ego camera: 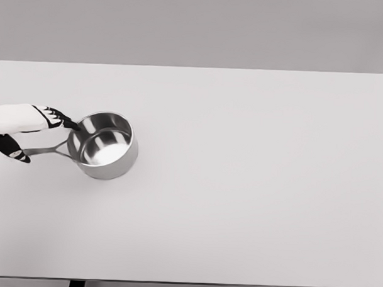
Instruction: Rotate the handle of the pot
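On the left part of the white table (252, 202), near its left edge, stood the steel pot (104, 145), upright, w/ handle (45, 150) pointing left. Wide open surface lay to the right and in front. Left hand (29, 130) came from the left edge; fingers (61, 119) were spread, one fingertip touching the pot rim, thumb below the handle, not closed on it.

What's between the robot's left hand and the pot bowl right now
In the head view, the pot's handle spans that stretch, running from the pot toward the left hand, whose fingers straddle it; one fingertip nears the rim.
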Robot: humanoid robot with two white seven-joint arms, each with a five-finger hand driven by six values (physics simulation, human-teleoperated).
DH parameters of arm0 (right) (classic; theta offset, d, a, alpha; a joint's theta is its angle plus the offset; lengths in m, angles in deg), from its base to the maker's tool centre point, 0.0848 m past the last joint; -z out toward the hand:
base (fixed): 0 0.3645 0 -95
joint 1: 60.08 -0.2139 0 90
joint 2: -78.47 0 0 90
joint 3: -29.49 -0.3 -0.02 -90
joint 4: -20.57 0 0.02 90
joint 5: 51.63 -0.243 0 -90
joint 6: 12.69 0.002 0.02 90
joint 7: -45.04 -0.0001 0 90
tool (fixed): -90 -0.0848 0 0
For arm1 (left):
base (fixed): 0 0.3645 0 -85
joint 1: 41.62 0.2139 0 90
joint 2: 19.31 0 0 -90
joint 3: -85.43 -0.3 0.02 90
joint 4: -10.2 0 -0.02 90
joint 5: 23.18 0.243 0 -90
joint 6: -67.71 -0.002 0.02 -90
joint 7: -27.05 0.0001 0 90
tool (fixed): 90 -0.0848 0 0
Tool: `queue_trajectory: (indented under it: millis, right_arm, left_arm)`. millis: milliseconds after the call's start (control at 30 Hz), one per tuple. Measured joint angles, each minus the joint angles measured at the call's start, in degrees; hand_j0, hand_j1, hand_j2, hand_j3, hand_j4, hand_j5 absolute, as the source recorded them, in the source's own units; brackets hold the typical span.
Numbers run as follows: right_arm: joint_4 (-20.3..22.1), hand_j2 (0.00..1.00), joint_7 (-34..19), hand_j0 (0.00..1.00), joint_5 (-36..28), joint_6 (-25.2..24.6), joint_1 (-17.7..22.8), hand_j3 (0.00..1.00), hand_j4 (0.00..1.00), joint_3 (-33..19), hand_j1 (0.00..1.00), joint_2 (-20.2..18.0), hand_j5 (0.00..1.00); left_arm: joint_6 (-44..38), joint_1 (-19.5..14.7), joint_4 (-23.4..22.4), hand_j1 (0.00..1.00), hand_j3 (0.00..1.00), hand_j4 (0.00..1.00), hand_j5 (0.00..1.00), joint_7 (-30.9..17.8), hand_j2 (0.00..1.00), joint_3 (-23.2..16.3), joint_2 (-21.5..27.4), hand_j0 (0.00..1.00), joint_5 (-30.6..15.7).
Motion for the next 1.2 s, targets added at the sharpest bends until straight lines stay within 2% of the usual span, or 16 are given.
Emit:
queue_trajectory:
  millis: [833, 967, 1033, 1100, 1200]
  right_arm:
    - [0.0, 1.0, 0.0, 1.0, 0.0, 0.0, 0.0, 1.0, 1.0, 0.0, 1.0, 0.0, 1.0]
    - [0.0, 1.0, 0.0, 1.0, 0.0, 0.0, 0.0, 1.0, 1.0, 0.0, 1.0, 0.0, 1.0]
    - [0.0, 1.0, 0.0, 1.0, 0.0, 0.0, 0.0, 1.0, 1.0, 0.0, 1.0, 0.0, 1.0]
    - [0.0, 1.0, 0.0, 1.0, 0.0, 0.0, 0.0, 1.0, 1.0, 0.0, 1.0, 0.0, 1.0]
    - [0.0, 1.0, 0.0, 1.0, 0.0, 0.0, 0.0, 1.0, 1.0, 0.0, 1.0, 0.0, 1.0]
  left_arm:
    - [0.0, -2.7, -2.5, 1.0, 1.0, 1.0, 1.0, 0.5, 1.0, 0.8, -1.4, 1.0, 0.0]
    - [0.0, -5.0, -2.7, 1.0, 1.0, 1.0, 1.0, 0.7, 1.0, 1.2, -1.5, 1.0, -0.6]
    - [0.0, -5.2, -5.2, 1.0, 1.0, 1.0, 1.0, 0.9, 1.0, 1.3, -3.6, 1.0, -2.5]
    - [0.0, -8.4, -11.3, 1.0, 1.0, 1.0, 1.0, 1.0, 1.0, 1.3, -7.3, 1.0, -3.6]
    - [0.0, -9.1, -19.9, 1.0, 1.0, 1.0, 1.0, 1.0, 1.0, 1.1, -12.1, 1.0, -3.7]
